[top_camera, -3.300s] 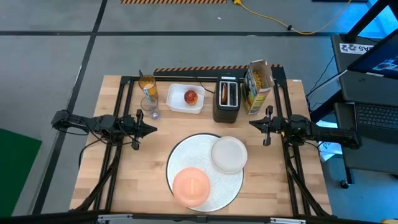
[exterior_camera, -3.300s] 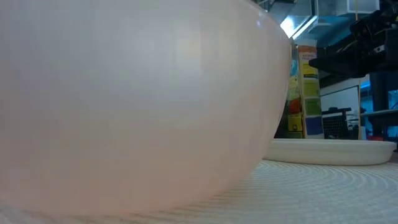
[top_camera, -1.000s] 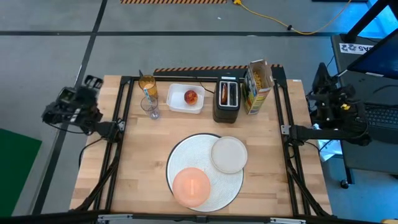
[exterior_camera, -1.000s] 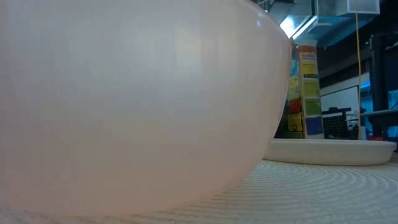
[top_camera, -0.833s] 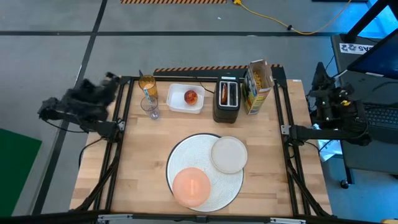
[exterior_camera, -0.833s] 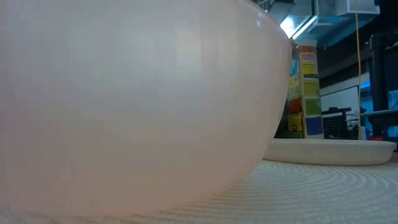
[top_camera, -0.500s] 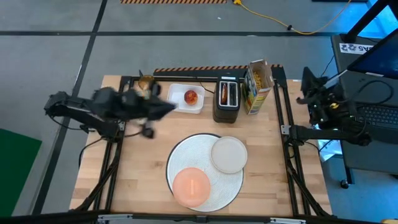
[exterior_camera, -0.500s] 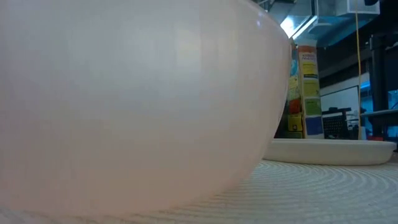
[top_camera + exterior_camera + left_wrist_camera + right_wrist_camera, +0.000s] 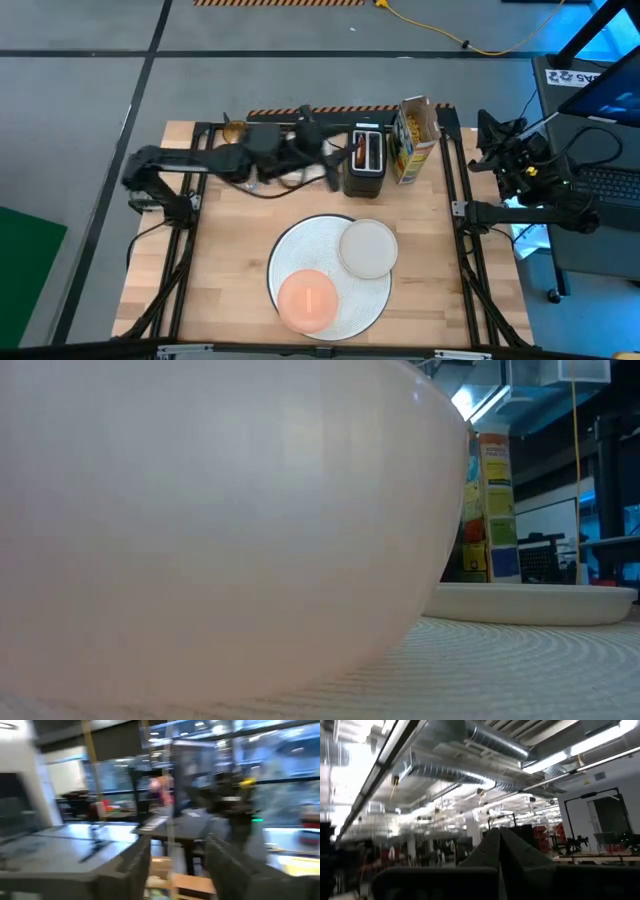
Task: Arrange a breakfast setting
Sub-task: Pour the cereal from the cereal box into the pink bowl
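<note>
The orange bowl and the small pale plate rest on the round white placemat. In the low view the bowl fills most of the picture, with the plate behind it. My left gripper is stretched out above the white tray, next to the black toaster. In the left wrist view it is open and empty. It hides the apple. My right gripper waits off the table's right edge. It is shut and points upward.
An open cereal box with yellow puffs stands right of the toaster, whose slot holds something brown. A jar stands at the far left, partly under my left arm. Bare wood lies left and right of the placemat.
My left arm has swung fast from beyond the table's left edge toward the right, across the far part of the table. It is now stretched over the white tray beside the toaster. My right gripper has shifted slightly. Nothing on the table has moved.
</note>
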Robot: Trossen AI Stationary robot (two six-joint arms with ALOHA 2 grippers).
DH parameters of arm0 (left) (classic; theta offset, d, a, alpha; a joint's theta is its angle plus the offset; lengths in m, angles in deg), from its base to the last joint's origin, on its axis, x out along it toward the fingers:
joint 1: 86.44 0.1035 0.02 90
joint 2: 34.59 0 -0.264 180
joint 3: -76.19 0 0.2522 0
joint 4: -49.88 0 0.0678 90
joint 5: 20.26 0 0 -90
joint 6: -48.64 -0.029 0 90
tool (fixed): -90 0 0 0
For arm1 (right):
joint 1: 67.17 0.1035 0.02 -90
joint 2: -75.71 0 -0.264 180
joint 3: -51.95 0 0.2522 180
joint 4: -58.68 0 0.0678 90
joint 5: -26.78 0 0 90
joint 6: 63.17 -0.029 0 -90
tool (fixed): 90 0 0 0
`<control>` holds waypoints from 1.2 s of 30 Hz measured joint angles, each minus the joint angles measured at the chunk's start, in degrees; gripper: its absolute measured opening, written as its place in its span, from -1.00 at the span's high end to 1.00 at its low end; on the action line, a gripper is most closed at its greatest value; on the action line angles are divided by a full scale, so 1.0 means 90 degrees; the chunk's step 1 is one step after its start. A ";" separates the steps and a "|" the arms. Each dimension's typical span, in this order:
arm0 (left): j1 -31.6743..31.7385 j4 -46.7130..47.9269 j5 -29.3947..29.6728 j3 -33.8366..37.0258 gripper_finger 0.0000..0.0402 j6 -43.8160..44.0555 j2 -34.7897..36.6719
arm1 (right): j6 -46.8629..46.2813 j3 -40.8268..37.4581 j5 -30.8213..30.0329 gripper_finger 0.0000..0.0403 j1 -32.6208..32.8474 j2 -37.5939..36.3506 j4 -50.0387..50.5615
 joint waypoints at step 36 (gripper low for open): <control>0.0726 0.1317 -0.0420 -0.3618 -0.90 0.1372 -0.4291 | 0.0916 0.4709 -0.0665 0.82 -0.0408 0.3447 0.9400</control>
